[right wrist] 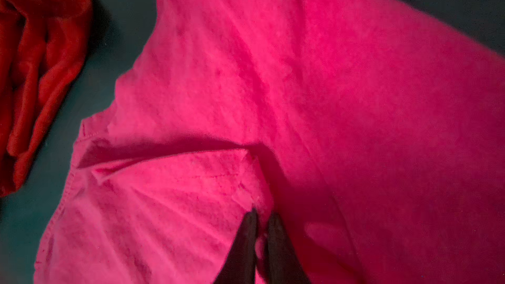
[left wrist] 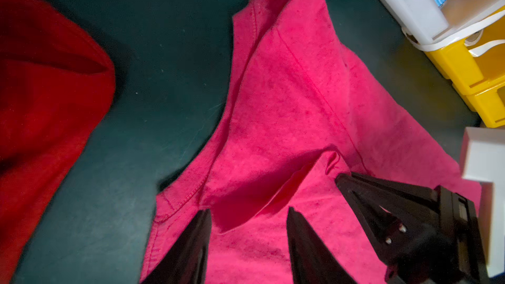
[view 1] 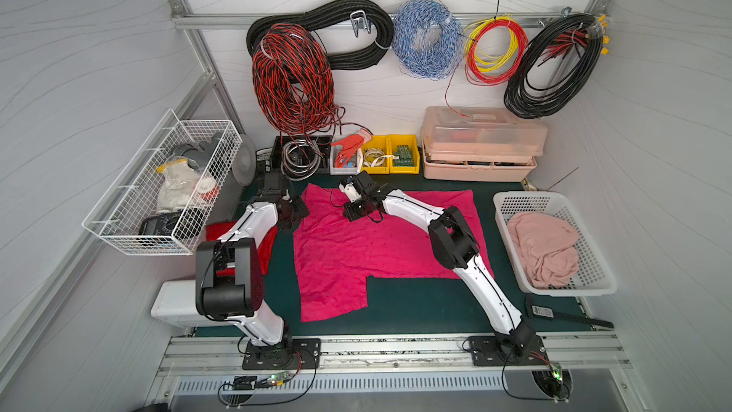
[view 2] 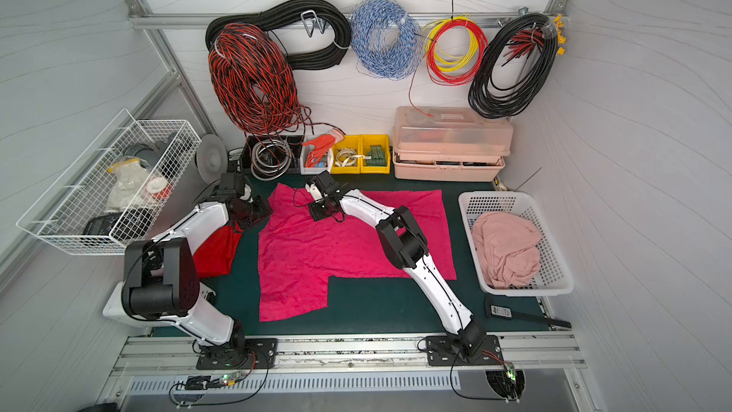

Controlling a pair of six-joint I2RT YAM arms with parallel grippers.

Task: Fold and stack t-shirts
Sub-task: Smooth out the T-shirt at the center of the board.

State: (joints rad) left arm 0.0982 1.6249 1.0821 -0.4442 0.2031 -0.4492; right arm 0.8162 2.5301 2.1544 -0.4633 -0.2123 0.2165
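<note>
The pink t-shirt (view 1: pixel 356 247) lies spread on the dark green mat (view 1: pixel 416 303), its long axis running side to side. The right claw (right wrist: pixel 265 214) is pinched together on a raised fold near the shirt's far left corner. The left claw (left wrist: pixel 248 213) hangs just beside it, fingers apart, holding nothing. From both claws the cloth trails rightward and toward the robot. The red t-shirt (view 2: pixel 216 249) lies bunched at the mat's left edge, apart from the pink one. Yellow bins (view 1: pixel 390 152) line the back — a white basket (view 1: pixel 511 208) stands on the right.
</note>
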